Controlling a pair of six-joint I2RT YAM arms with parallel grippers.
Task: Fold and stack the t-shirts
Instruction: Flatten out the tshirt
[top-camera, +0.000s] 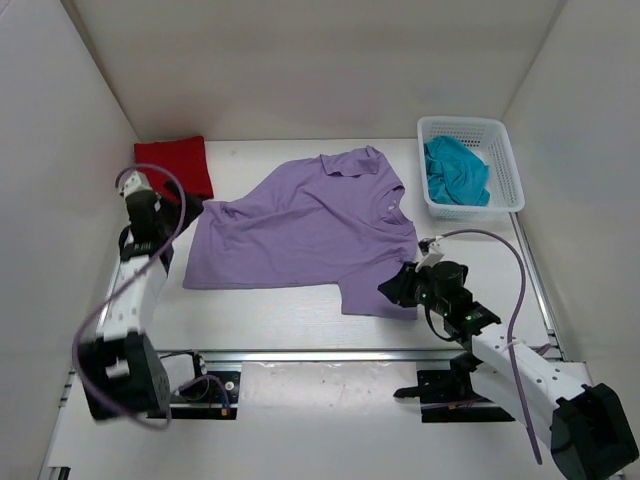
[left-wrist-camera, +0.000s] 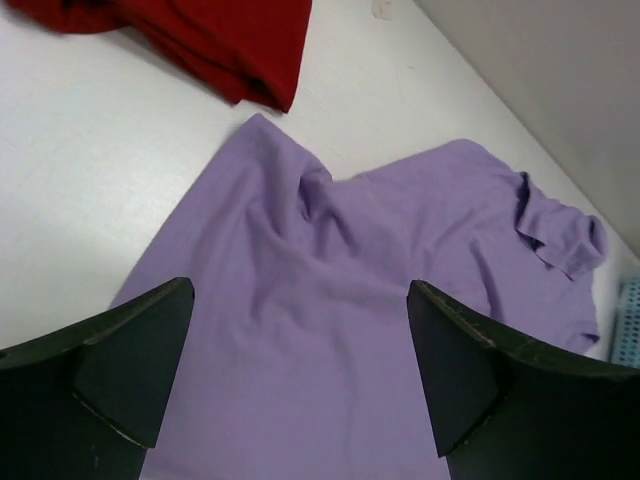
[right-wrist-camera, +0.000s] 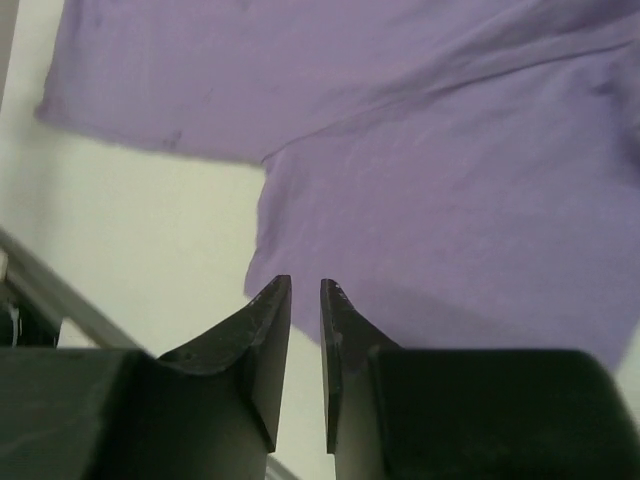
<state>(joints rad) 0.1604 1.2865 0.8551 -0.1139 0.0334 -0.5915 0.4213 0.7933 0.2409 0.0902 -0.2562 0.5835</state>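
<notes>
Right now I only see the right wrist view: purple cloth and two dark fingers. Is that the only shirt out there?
Observer: No. A red shirt lies folded in the far left corner, near the lavender shirt that you are looking at.
Operator: Just those two, then?
Observer: There is a third. A teal shirt sits crumpled inside a white basket at the far right.
Operator: And what is the other arm doing?
Observer: The left gripper hangs wide open over the left side of the lavender shirt, holding nothing.
</notes>
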